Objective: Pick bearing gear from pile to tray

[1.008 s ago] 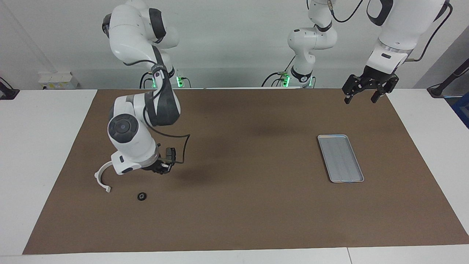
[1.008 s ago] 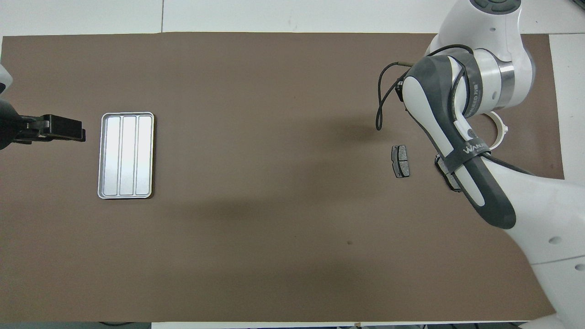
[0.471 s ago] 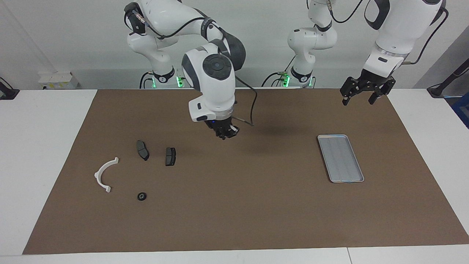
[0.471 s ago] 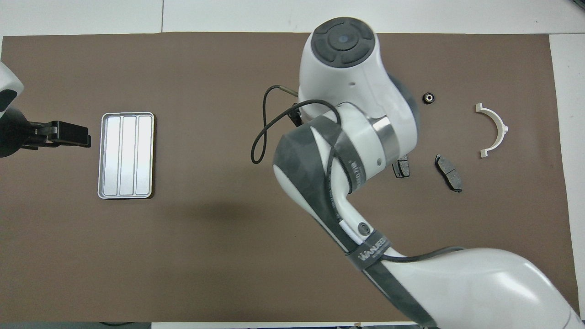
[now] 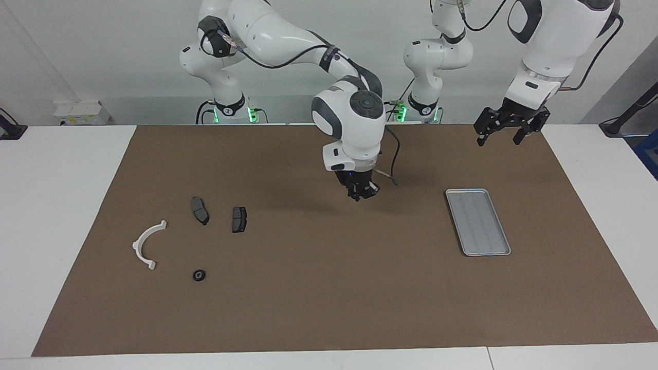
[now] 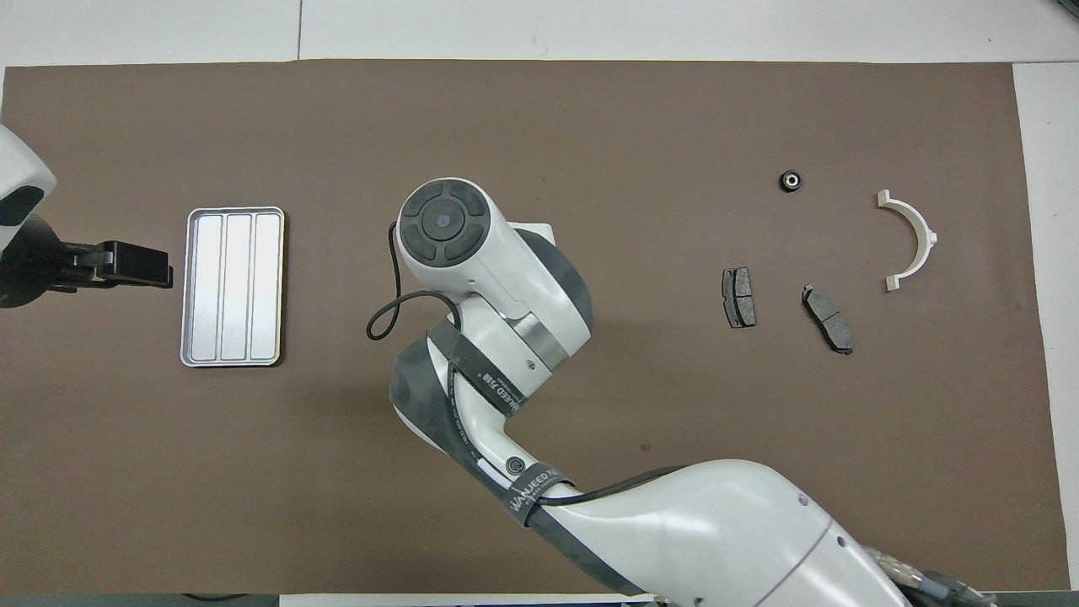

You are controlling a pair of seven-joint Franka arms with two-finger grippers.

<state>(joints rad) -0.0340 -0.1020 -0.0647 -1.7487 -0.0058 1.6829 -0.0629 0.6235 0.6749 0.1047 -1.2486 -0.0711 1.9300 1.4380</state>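
Observation:
The pile lies toward the right arm's end of the table: a white half-ring bracket (image 5: 148, 245) (image 6: 910, 240), two dark brake pads (image 5: 200, 210) (image 5: 239, 219), and one small black round bearing gear (image 5: 199, 275) (image 6: 790, 179). The silver ribbed tray (image 5: 478, 221) (image 6: 233, 287) lies empty toward the left arm's end. My right gripper (image 5: 360, 194) hangs shut over the bare mat between pile and tray. I cannot see whether anything sits between its tips. In the overhead view its own wrist hides it. My left gripper (image 5: 506, 128) (image 6: 126, 263) waits open in the air beside the tray.
A brown mat (image 5: 329, 288) covers the table, with white table (image 5: 61, 205) showing at both ends. The right arm's long white link (image 6: 674, 523) crosses the near part of the mat in the overhead view.
My right arm has swung away from the pile toward the tray, its gripper shut throughout, uncovering both brake pads. The left gripper has shifted only slightly.

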